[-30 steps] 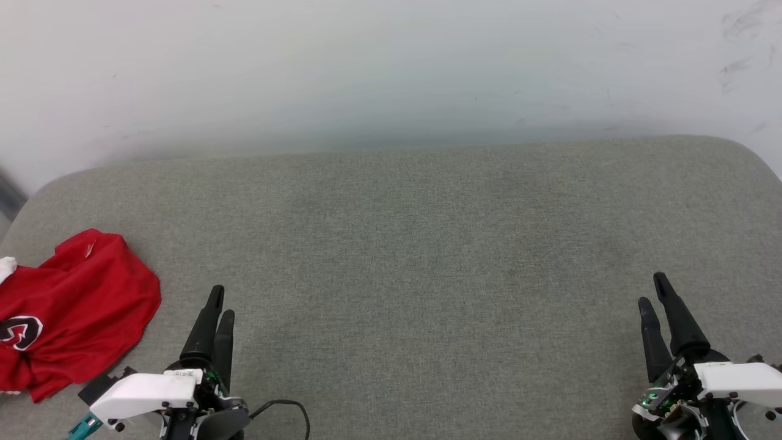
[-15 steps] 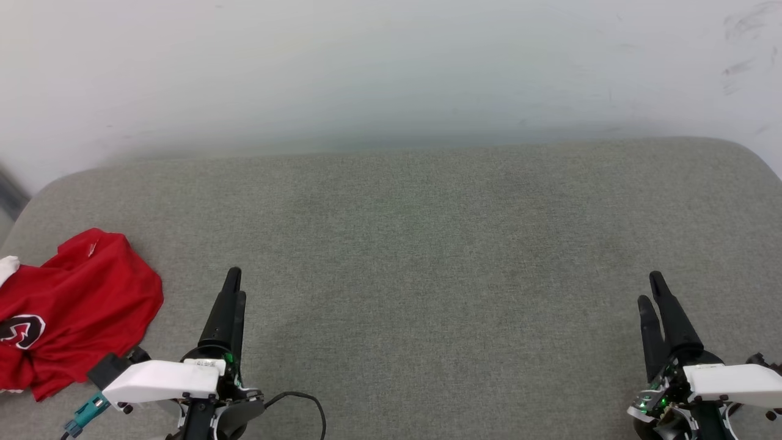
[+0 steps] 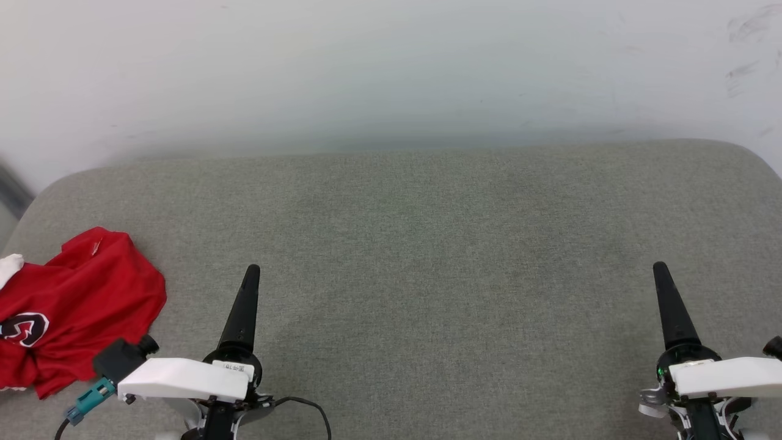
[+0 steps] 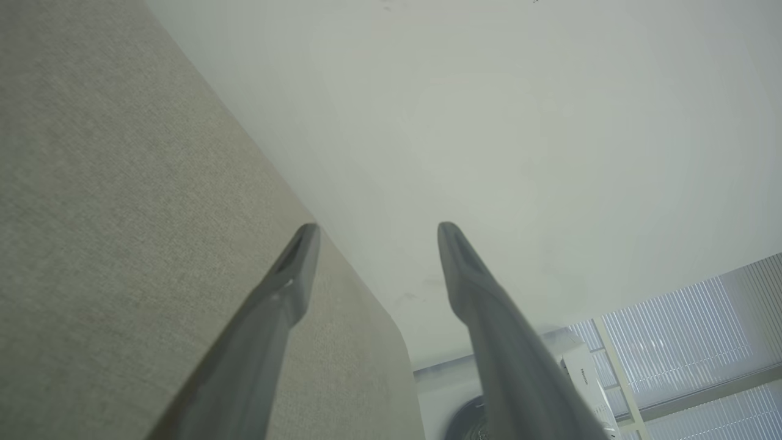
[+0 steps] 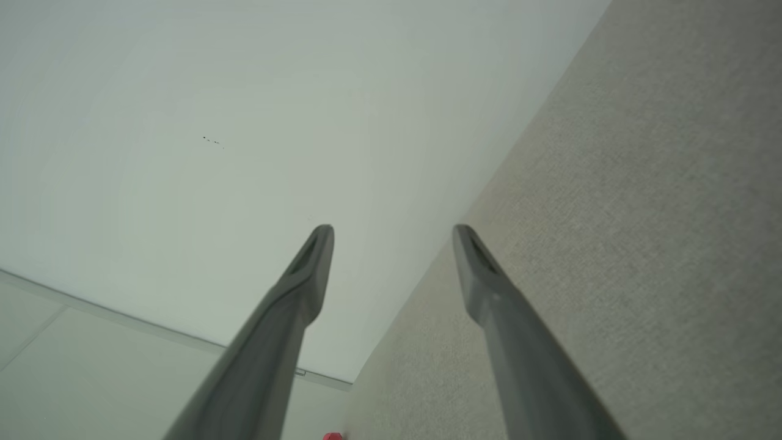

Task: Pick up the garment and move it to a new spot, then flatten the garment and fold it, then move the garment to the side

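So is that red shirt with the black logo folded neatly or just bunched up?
Bunched up. The red shirt lies in a rumpled heap at the left of the grey fabric surface, creased with uneven edges.

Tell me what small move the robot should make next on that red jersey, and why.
Probably swing the left hand leftward toward the red jersey, which lies bunched at the left edge of the grey cushion. Both hands stand open and empty, the jersey is not yet flattened, and it lies far nearer the left hand than the right hand.
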